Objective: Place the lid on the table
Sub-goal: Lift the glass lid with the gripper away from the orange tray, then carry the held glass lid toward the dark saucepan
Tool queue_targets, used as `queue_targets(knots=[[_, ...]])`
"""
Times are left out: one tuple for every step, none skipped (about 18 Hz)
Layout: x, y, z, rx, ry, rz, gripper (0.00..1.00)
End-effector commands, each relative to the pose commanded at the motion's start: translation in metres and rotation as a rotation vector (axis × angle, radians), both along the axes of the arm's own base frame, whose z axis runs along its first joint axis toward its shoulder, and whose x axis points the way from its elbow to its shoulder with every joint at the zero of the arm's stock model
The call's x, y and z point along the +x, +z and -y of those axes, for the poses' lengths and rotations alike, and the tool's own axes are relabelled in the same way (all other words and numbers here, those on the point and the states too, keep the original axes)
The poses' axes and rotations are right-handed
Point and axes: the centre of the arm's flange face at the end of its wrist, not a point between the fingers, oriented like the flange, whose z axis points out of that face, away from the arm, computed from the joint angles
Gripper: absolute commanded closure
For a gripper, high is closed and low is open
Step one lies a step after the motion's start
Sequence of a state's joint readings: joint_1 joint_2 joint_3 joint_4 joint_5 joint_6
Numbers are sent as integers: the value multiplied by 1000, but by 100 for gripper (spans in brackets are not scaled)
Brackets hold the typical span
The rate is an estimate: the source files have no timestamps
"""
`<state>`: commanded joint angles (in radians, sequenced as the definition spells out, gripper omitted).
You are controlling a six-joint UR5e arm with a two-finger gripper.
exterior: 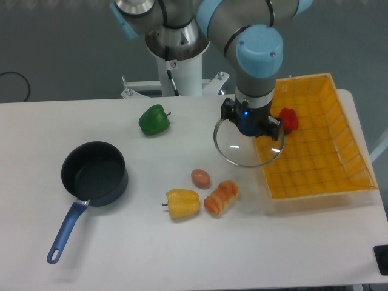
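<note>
Camera view: fixed, looking down on the table from the front
Hand: the hand points straight down and is clenched on the knob of the lid, which it carries in the air; the knob itself is hidden under the hand
Lid position: roughly level, its clear disc half over the left edge of the orange tray and half over the white table
Just beside: a red pepper lies in the tray, close to the right of the hand
Further out: an egg, a bread roll and a yellow pepper lie in front of the lid; a green pepper lies to the left; the dark pot with its blue handle sits well apart at the far left
Step in hand: carrying the lid toward a bare part of the table, as I judge it
How to do it well: bring the whole rim off the tray edge before lowering; aim for the patch between the green pepper and the egg; keep the lid level; descend slowly until the rim rests flat, then let go
</note>
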<state>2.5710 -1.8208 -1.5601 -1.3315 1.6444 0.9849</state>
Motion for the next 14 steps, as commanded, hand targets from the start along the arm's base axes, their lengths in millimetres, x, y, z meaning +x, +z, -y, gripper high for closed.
queue_targets(knots=[[4,0,-3,-1,-6,1,59],[13,-2,-9,-6,-21,3,59],[23,-3,-15,-8,-32,6,59],[33,-5,-20,-10,-28,9,59],[43,-5,-24,-9,-17,7,59],[60,-10,-31,-15,-23,14,59],[70,-12,-35,-20,-26,14,59],[79,-13,-40,-25,-25,10,59],[91,-16,-47,-30,-28,12,59],[102,-19,-51,-32,-25,13,59],[109,-21,-55,-32,-27,10,59],[118,-25,-58,-33,-35,10,59],[125,-26,-59,-26,-44,3,59],[134,-30,-61,-22,-56,-1,59]])
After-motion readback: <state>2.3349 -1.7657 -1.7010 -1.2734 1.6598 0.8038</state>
